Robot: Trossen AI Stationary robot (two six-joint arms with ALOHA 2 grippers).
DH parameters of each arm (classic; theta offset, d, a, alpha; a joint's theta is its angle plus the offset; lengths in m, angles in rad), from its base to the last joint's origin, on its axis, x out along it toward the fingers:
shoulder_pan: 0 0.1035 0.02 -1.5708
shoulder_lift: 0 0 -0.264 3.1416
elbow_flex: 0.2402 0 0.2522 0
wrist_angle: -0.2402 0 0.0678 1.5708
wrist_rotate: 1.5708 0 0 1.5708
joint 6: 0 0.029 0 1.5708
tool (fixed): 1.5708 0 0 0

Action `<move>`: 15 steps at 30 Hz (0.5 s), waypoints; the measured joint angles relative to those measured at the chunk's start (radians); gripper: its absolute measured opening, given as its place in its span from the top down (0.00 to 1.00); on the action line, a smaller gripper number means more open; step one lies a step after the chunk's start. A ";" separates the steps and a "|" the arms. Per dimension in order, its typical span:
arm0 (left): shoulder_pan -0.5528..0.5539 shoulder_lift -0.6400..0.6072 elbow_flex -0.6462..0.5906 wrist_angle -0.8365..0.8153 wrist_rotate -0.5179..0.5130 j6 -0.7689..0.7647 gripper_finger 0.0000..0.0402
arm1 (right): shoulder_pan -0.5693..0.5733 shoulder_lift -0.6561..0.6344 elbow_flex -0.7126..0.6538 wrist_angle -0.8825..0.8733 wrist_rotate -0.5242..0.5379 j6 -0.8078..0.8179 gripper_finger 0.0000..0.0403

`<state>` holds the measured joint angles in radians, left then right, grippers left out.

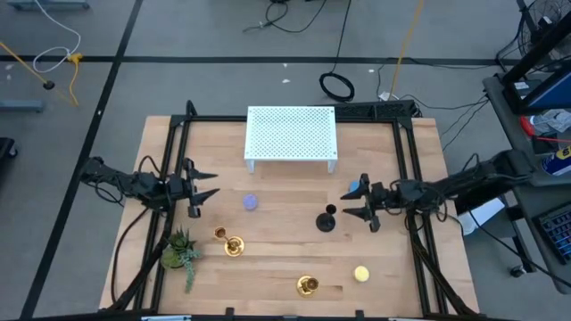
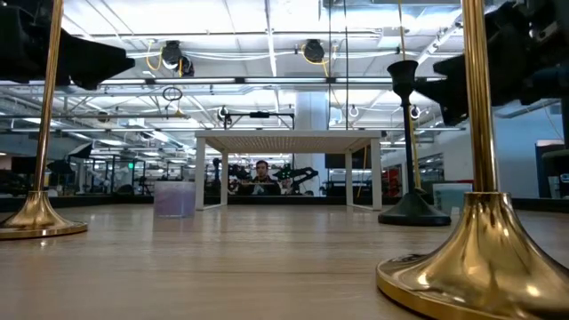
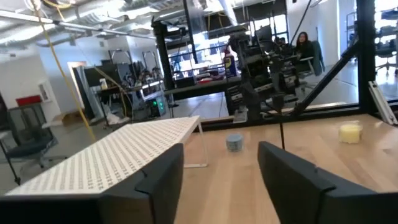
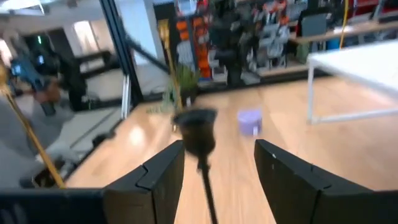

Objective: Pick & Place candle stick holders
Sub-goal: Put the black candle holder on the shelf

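Observation:
The black candle stick holder stands upright on its round base near the table's middle right. Its cup shows just ahead of my right gripper, which is open, points toward the table's left and touches nothing. Two gold holders stand upright on their bases, one at the near left and one at the near middle. They loom close in the low view, one on the left and one on the right. My left gripper is open and empty at the table's left.
A white perforated stand sits at the far middle. A purple piece, a blue piece and a yellow piece lie on the wood. A green plant sprig lies at the near left. A black frame borders the table.

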<state>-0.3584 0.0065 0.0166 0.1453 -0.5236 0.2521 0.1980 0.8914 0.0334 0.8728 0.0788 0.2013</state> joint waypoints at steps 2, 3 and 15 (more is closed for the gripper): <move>0.000 0.000 0.000 -0.010 0.000 -0.015 0.43 | 0.010 0.063 0.017 0.011 -0.001 -0.004 0.52; 0.000 0.000 0.000 -0.017 -0.001 -0.018 0.42 | 0.015 0.095 0.026 0.016 0.000 -0.005 0.52; 0.000 0.000 0.000 -0.022 -0.011 -0.015 0.40 | 0.020 0.423 0.099 0.270 0.000 -0.073 0.52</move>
<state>-0.3584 0.0067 0.0166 0.1230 -0.5345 0.2368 0.2180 1.3146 0.1319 1.1430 0.0788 0.1284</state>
